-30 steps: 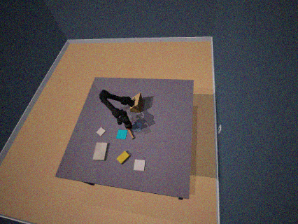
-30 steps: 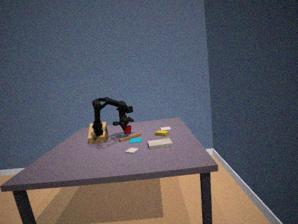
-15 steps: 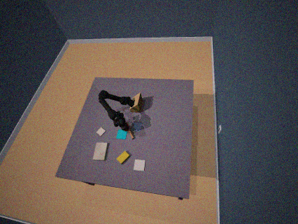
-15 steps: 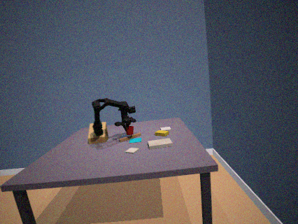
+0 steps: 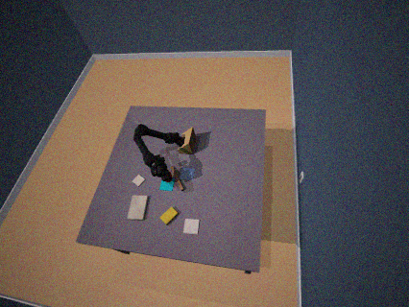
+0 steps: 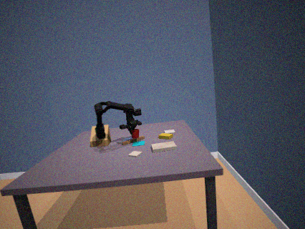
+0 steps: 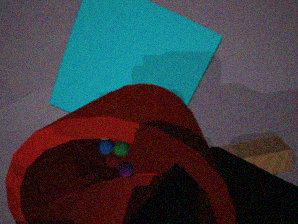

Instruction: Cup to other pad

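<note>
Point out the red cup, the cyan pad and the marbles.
red cup [image 7: 80, 143], wrist view, on its near rim.
cyan pad [image 7: 127, 36], wrist view, on its flat middle.
marbles [image 7: 120, 149], wrist view, on the green one inside the cup.
</note>
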`<state>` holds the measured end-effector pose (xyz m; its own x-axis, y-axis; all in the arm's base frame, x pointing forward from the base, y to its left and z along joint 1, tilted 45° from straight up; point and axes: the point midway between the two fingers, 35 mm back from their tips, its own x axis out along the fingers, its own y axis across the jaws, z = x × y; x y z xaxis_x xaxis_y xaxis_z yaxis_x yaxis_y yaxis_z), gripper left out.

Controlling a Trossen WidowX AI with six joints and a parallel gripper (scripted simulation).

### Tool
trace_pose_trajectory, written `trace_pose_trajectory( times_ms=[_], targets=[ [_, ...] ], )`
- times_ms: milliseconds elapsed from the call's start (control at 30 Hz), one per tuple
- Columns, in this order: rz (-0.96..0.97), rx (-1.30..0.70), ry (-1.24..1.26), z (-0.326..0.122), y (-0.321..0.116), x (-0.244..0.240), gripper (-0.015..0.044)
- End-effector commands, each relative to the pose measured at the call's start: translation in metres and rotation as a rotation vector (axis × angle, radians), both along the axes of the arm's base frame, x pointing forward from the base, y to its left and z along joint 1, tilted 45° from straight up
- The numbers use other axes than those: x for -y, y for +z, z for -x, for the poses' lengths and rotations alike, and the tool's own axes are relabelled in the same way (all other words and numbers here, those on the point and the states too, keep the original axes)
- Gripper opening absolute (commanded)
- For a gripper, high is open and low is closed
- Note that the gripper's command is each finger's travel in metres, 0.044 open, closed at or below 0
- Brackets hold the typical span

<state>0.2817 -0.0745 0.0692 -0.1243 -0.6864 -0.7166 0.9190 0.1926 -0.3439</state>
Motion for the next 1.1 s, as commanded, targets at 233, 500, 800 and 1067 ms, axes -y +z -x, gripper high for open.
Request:
trace_pose_trajectory(
  times_ms=[233,500,800,1067],
  targets=[
    [0.003,0.005,0.006,-0.015,0.016,0.012,0.0000],
    [0.004,0.005,0.006,-0.016,0.015,0.018,0.0000],
    [0.004,0.005,0.006,-0.015,0.006,0.028,0.0000],
    [0.004,0.006,0.006,-0.014,-0.003,0.036,0.0000]
  ],
)
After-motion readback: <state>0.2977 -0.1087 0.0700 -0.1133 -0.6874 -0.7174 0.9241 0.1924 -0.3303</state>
